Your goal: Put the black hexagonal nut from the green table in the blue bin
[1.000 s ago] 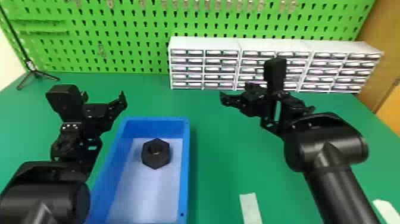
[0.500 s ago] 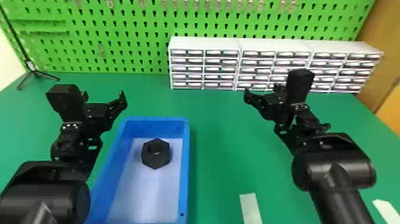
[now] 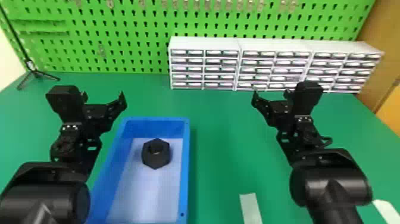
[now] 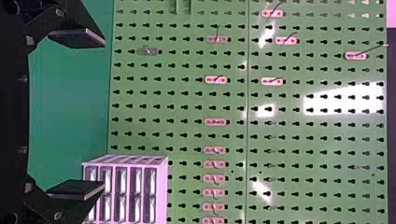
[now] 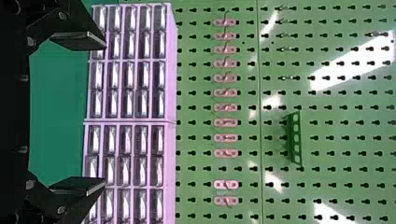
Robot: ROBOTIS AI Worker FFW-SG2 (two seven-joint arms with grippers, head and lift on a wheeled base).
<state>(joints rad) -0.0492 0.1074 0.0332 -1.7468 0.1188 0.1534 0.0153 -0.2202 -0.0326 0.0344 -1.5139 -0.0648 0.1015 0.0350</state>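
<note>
Over the last second, the right hand (image 3: 271, 94) has shifted outward, away from the blue bin (image 3: 185, 166), and its forearm has drawn back. The left hand (image 3: 103, 96) has remained stationary beside the bin. Both hands are spread wide and empty. The black hexagonal nut (image 3: 156, 159) has not moved: it lies flat inside the bin, bore facing up, nearer the far end and clear of the walls. Judged status: placement complete; the retreat serves only to park the arm. No further handling appears necessary.

Containers: the bin rests on the green surface (image 3: 220, 149) and holds the nut. White drawer units (image 3: 205, 43) stand behind; their contents cannot be identified.
</note>
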